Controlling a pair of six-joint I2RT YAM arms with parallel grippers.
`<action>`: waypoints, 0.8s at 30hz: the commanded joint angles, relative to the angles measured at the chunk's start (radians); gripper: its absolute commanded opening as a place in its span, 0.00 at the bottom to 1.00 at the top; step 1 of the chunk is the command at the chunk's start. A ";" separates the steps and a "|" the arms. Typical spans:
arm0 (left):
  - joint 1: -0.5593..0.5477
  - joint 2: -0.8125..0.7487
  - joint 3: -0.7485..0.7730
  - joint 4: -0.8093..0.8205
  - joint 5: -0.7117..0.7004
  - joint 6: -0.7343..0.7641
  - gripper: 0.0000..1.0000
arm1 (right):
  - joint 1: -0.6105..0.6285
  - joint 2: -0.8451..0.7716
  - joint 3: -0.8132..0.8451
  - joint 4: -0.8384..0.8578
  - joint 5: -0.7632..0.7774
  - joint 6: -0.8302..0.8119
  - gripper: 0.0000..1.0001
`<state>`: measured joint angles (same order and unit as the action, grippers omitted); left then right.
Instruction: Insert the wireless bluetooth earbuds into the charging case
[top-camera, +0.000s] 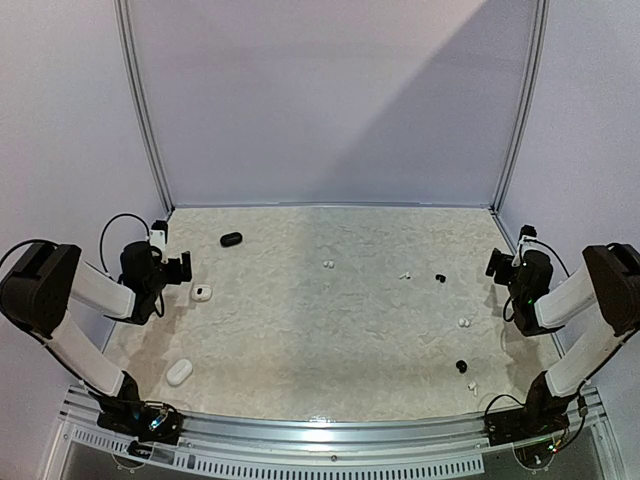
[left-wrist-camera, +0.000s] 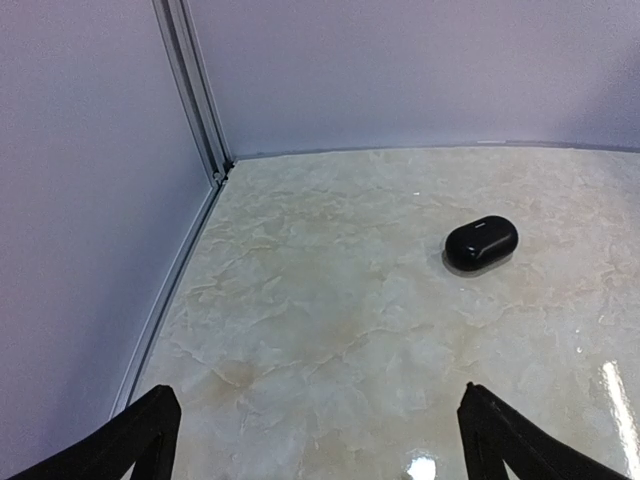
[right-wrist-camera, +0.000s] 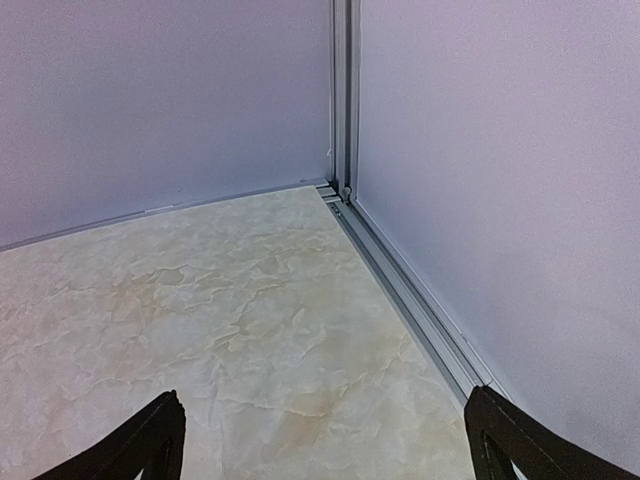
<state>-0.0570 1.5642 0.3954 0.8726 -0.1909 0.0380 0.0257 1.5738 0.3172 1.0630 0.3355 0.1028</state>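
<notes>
Progress looks nil: every bud in view lies loose on the table, and no case shows one seated inside. White buds are scattered from the middle to the right side, with two pairs of black buds among them, all well apart from the cases on the left. The black case sits closed near the far left corner. A small white case lies just beside the left gripper, and I cannot tell whether it is open or what it holds. Another white case rests near the front left edge and looks closed. The left gripper hovers with its fingers spread wide and nothing between them. The right gripper is likewise wide open and empty, facing the far right corner, away from the buds. Opening a case, picking up buds and seating them all appear left to do.
</notes>
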 joint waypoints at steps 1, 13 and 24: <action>0.002 -0.008 0.012 0.015 0.000 0.010 0.99 | 0.000 -0.012 0.011 0.014 -0.006 -0.005 0.99; 0.001 -0.133 0.392 -0.659 0.348 0.238 0.99 | 0.000 -0.357 0.188 -0.518 -0.058 0.065 0.99; -0.064 0.500 1.536 -1.807 0.460 0.581 0.99 | 0.123 -0.337 0.498 -0.942 -0.214 0.147 0.99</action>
<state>-0.0700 1.8313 1.6611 -0.3473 0.2066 0.4320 0.0689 1.1976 0.7166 0.3328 0.1802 0.2310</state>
